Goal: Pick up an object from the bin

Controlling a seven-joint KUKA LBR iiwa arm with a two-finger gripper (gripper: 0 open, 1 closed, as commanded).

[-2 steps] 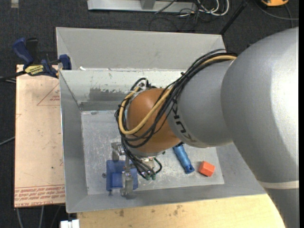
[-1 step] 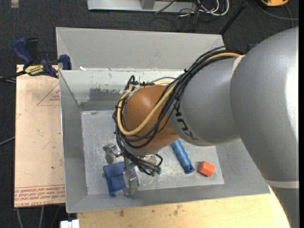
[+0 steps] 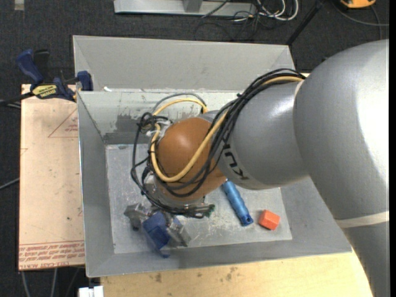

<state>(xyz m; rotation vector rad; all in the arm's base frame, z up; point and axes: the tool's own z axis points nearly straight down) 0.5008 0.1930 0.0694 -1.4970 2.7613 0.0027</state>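
Grey metal bin [image 3: 93, 184]: the gripper [image 3: 158, 220] is down on a blue lump [image 3: 156, 234], jaws' state untellable. Blue cylinder [image 3: 236, 203] and orange block [image 3: 269, 219] lie apart. The arm [image 3: 278, 135] reads "KU".

**Bin tally: 3 loose things visible**

1 grey metal bin [image 3: 93, 166]. Inside: 1 blue cylinder [image 3: 236, 203], approx. mid-floor; 1 small orange block [image 3: 268, 219] to its right; 1 dark-blue lump [image 3: 156, 231] at front left. Total 2 blue, 1 orange.
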